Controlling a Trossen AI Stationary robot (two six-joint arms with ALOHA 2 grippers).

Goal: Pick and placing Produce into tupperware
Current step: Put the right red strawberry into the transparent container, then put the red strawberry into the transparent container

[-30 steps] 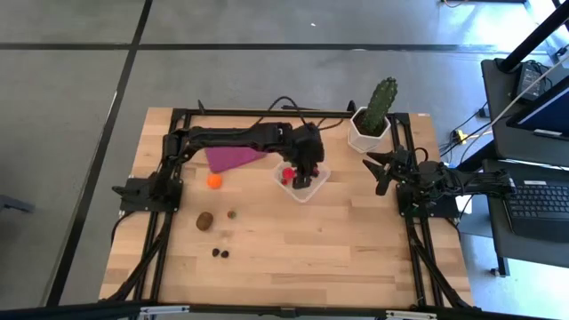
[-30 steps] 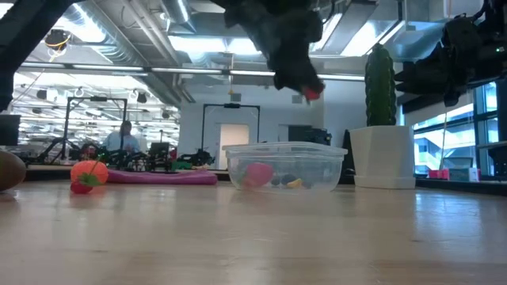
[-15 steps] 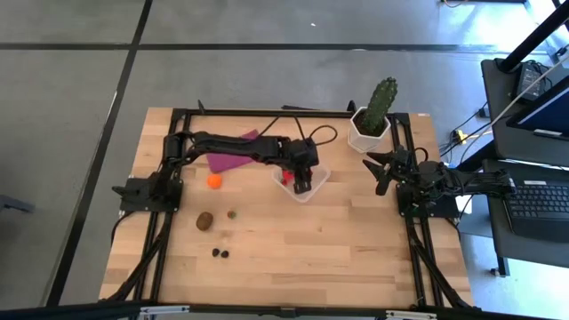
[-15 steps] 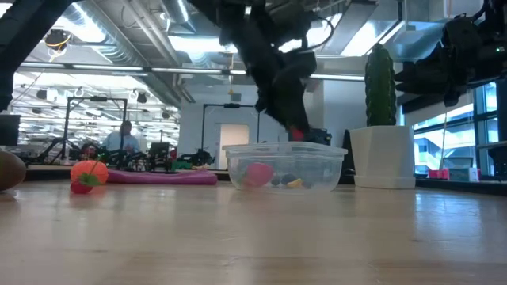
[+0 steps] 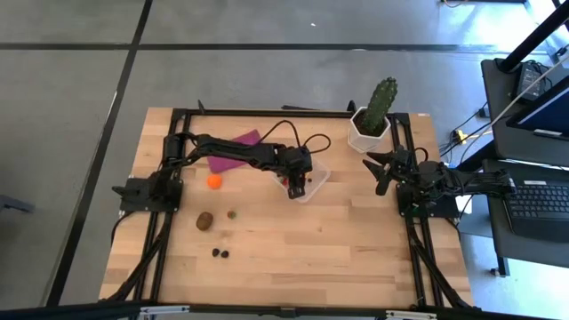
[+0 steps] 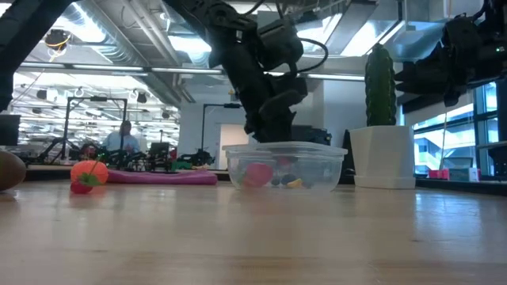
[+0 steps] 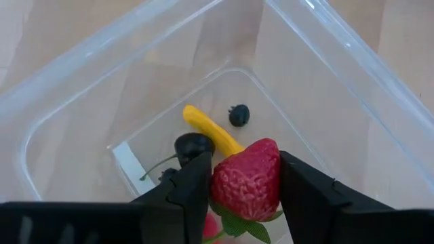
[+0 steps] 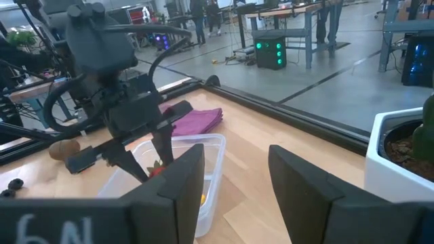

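The clear tupperware (image 5: 313, 180) stands at the table's middle, toward the far side; it also shows in the low view (image 6: 317, 165). My left gripper (image 5: 297, 186) reaches down into it and is shut on a red strawberry (image 7: 248, 180). On the box's floor lie a yellow piece (image 7: 209, 130) and two dark berries (image 7: 239, 115). An orange ball (image 5: 214, 180), a brown kiwi (image 5: 204, 220) and two dark berries (image 5: 220, 253) lie on the table to the left. My right gripper (image 5: 377, 169) is open and empty at the table's right edge. My left gripper pinches the strawberry's two sides (image 7: 218, 183) between its two fingers (image 7: 192, 184). The fingers come from above, pointing down into the tupperware. The strawberry sits inside the box's walls, its green leaves toward the gripper; whether it touches the floor cannot be told.
A green cactus in a white pot (image 5: 373, 116) stands at the far right, near my right gripper. A purple cloth (image 5: 233, 153) lies at the far left, under the left arm. A small greenish piece (image 5: 231, 213) lies beside the kiwi. The table's near half has free room.
My left gripper has gone down from well above the tupperware into the box, carrying the strawberry, and stays shut on it. The arm has stretched lower over the purple cloth.
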